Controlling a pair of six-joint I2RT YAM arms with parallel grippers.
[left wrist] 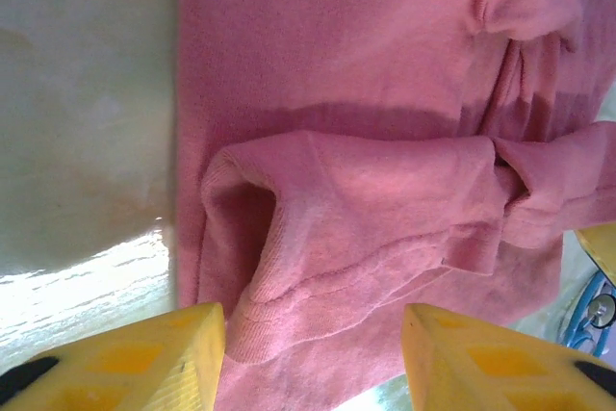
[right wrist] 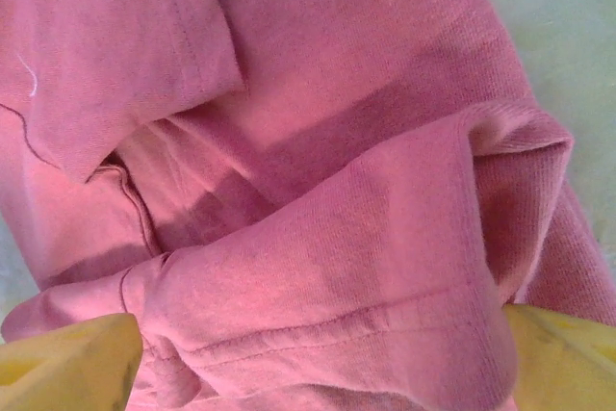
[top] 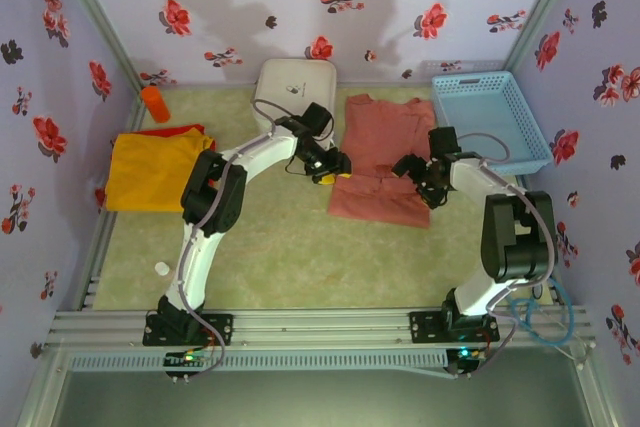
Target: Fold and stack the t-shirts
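the left claw [top: 333,169] hovers at the left edge of the dusty salmon-pink cloth t-shirt [top: 380,152]. its yellow fingers [left wrist: 144,358] are apart and empty, with a rolled-over fold of cloth lying between them. far left on the pale green counter [top: 280,247] lies the yellow-orange cloth t-shirt [top: 150,172], a red one [top: 178,130] at its edge. next comes the white rounded square box [top: 295,87] at the back, then the pink shirt mid-counter, partly folded. over the shirt's right part sits the right claw [top: 412,169], jaws wide apart, nothing clamped. the light blue plastic basket [top: 490,122] is rightmost.

to fold well, i'd judge each claw should pinch both layers at the crease. they should lift level and together, then lay the cloth flat without bunching.

no brand or writing is legible; a small mark on the box is too small to read.
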